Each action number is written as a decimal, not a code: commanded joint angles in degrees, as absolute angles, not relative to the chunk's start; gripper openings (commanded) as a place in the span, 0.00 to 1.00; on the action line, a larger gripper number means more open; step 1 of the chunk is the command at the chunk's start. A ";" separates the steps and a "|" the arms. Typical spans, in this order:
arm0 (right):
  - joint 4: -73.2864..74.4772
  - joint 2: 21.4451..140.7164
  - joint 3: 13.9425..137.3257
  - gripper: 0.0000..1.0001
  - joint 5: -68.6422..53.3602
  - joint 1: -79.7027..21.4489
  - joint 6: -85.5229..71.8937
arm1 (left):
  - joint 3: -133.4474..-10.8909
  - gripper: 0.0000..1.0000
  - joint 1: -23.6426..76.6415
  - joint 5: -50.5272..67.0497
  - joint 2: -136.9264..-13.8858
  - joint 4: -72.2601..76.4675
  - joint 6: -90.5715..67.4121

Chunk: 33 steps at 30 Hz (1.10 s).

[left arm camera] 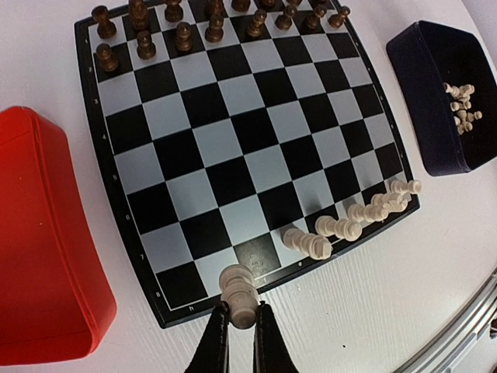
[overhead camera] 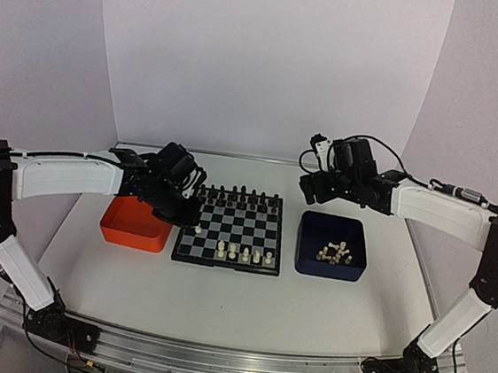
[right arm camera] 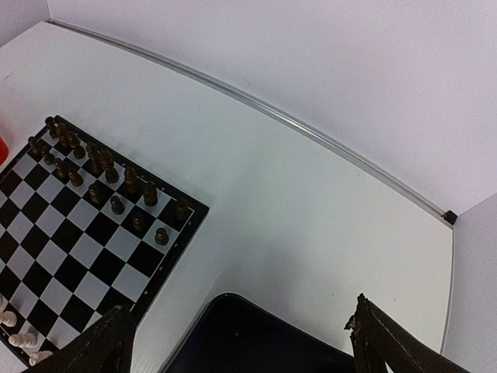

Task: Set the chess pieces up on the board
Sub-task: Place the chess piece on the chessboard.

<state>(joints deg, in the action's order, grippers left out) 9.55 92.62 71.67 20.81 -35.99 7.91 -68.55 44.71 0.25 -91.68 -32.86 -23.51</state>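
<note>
The board [overhead camera: 231, 228] lies mid-table, with black pieces [overhead camera: 241, 193] on its far rows and several cream pieces [overhead camera: 245, 255] on its near row. My left gripper [overhead camera: 196, 227] is shut on a cream chess piece [left arm camera: 239, 294] and holds it over the board's near left corner [left arm camera: 167, 307]. More cream pieces [left arm camera: 353, 225] stand along the near row in the left wrist view. My right gripper [overhead camera: 313, 189] is open and empty above the far edge of the dark blue tray [overhead camera: 332, 246], which holds several cream pieces [overhead camera: 335, 252]. The board also shows in the right wrist view [right arm camera: 74, 256].
An orange tray [overhead camera: 135, 224] sits left of the board, under my left arm. White walls close in the back and sides. A metal rail [overhead camera: 213, 356] runs along the near table edge.
</note>
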 commanded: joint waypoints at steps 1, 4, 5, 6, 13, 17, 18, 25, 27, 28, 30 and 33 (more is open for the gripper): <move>7.75 90.25 70.40 0.93 25.11 -35.88 3.72 | -65.74 0.00 45.70 -0.61 -87.66 -27.25 -24.87; 7.64 89.58 69.77 0.94 25.53 -35.89 3.13 | -64.58 0.00 46.32 -0.90 -87.86 -25.80 -24.42; 7.64 89.39 69.63 0.94 25.78 -35.87 3.02 | -64.47 0.00 46.61 -0.99 -88.09 -25.53 -24.16; 7.63 89.25 69.52 0.94 26.27 -35.88 2.85 | -64.52 0.00 46.91 -1.05 -88.47 -25.48 -23.85; 7.65 88.08 68.29 0.95 28.06 -35.91 1.67 | -66.33 0.00 48.92 -1.10 -92.49 -26.71 -22.42; 7.64 87.47 67.69 0.95 29.13 -35.87 1.68 | -66.81 0.00 49.42 -1.47 -93.61 -27.15 -22.06; 7.62 87.35 67.51 0.95 29.34 -35.84 1.57 | -66.90 0.00 49.56 -1.53 -93.81 -27.23 -22.06; 7.75 87.01 67.16 0.95 29.91 -35.82 1.66 | -67.55 0.00 50.16 -1.88 -96.09 -27.05 -22.06; 7.74 87.08 67.22 0.95 30.15 -35.90 1.77 | -68.13 0.00 50.18 -1.95 -96.95 -27.21 -21.91; 7.73 87.10 67.24 0.95 30.21 -35.88 1.82 | -68.34 0.00 50.19 -2.14 -97.20 -27.24 -21.83; 7.72 87.06 67.24 0.95 30.27 -35.87 1.82 | -68.80 0.00 50.19 -2.79 -97.76 -27.36 -21.73; 7.71 87.02 67.24 0.95 30.37 -35.88 1.95 | -69.54 0.00 50.19 -4.21 -98.52 -27.81 -21.81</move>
<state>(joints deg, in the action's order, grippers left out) 9.41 89.41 67.57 29.02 -35.99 2.48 -66.06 49.94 -1.57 -97.66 -27.60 -22.44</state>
